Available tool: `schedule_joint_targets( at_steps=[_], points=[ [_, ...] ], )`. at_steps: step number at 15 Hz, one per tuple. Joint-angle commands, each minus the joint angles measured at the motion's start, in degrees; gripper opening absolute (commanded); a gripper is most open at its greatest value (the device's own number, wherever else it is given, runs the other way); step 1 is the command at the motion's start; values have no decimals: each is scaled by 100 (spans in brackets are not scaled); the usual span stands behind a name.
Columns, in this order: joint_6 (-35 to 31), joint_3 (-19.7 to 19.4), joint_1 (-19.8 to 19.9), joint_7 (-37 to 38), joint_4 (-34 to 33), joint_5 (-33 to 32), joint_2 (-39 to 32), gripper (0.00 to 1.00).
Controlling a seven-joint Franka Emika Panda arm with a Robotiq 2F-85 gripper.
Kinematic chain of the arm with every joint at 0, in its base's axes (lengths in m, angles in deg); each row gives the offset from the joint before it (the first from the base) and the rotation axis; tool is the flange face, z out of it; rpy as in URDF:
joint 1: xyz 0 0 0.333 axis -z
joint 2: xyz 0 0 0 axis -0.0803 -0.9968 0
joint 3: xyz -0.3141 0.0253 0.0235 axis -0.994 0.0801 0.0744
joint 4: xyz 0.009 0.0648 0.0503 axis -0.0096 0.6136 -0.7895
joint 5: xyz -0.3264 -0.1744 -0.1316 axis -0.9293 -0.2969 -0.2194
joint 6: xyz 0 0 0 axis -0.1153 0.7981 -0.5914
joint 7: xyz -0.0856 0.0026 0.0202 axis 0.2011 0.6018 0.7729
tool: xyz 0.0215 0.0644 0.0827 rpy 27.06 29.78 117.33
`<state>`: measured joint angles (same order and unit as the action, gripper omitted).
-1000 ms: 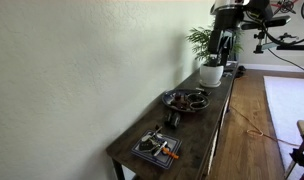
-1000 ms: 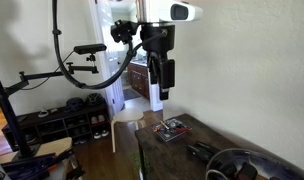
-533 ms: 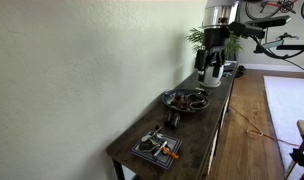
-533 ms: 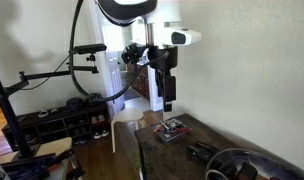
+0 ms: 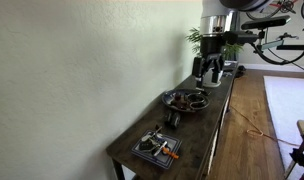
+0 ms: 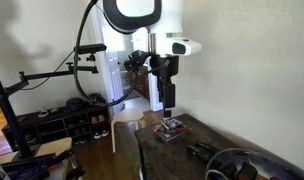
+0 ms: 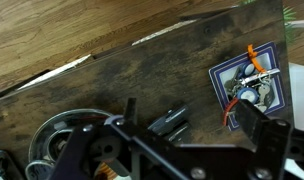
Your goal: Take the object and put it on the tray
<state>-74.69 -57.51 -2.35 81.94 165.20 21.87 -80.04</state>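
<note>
1. Since a second ago my arm has come down.
2. The black object lies flat on the bare wood, between bowl and tray and touching neither.
3. My gripper hangs above it with its fingers spread wide and nothing between them.
4. In both exterior views the wrist points straight down, with the gripper well clear of the wood and the arm reaching in from above.
5. The tray sits near the table's end, with an orange piece and some small bits on it.
6. Its blue-and-white print is too blurred to read.
7. The bowl sits on the object's other side, dark and round.
</note>
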Motion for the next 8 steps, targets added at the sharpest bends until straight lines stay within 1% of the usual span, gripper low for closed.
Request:
schedule_joint_targets(
  at_steps=[1, 4, 8],
  points=[
    [14, 64, 65, -7, -9, 7, 0, 100],
    [-12, 72, 59, 4, -14, -1, -31, 100],
    [-152, 122, 9, 82, -138, 104, -352, 100]
  ],
)
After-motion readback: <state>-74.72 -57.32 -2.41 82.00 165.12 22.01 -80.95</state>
